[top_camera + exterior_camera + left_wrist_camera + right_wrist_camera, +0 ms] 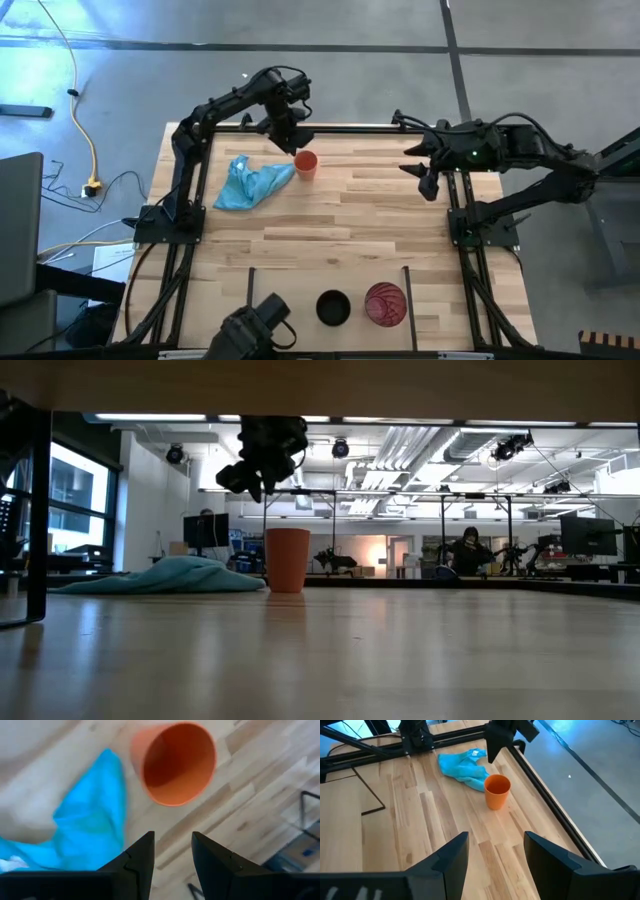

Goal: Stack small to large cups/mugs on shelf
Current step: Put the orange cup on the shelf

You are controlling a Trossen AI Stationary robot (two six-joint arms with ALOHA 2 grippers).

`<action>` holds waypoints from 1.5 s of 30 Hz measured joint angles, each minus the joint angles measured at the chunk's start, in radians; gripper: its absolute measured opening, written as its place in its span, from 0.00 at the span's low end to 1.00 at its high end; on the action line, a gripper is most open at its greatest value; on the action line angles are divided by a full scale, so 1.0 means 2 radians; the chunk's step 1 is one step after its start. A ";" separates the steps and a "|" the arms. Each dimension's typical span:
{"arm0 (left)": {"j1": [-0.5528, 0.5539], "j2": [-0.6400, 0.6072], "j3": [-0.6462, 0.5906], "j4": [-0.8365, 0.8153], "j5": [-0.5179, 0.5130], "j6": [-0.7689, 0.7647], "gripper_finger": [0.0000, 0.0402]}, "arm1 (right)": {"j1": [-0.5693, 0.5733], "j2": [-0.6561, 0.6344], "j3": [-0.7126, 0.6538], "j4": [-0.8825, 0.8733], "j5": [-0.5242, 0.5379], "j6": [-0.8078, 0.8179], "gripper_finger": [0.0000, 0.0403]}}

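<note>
A small orange cup [306, 163] stands upright on its base at the table's far side, beside a light-blue cloth [250, 183]; the cup also shows in the left wrist view [175, 762], the right wrist view [497, 791] and the low view [287, 559]. My left gripper [286, 132] hovers above and just behind the cup, open and empty. A black cup [333, 307] and a translucent red-pink cup [385, 304] stand on the shelf [300, 290] at the near edge, between two thin black bars. My right gripper [425, 170] is open and empty at the far right.
The light-blue cloth lies crumpled to the left of the orange cup, touching or nearly touching it. Black frame rails run along the table's far edge [360, 130] and sides. Bare wood lies in the table's middle [340, 230].
</note>
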 joint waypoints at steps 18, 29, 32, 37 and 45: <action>-0.008 -0.003 0.014 -0.001 0.065 -0.048 0.29 | 0.000 0.000 0.000 -0.013 -0.025 -0.026 0.46; -0.026 -0.008 0.165 0.005 0.087 -0.044 0.29 | 0.000 0.000 0.000 -0.027 -0.030 -0.023 0.46; -0.054 -0.025 0.153 -0.002 0.101 -0.033 0.29 | 0.000 0.000 0.000 -0.027 -0.030 -0.029 0.46; -0.107 -0.033 0.155 0.001 0.065 -0.015 0.29 | 0.000 0.000 0.000 -0.027 -0.031 -0.041 0.46; -0.201 -0.029 0.156 0.000 -0.003 0.034 0.29 | 0.000 0.000 0.000 -0.027 -0.039 -0.048 0.46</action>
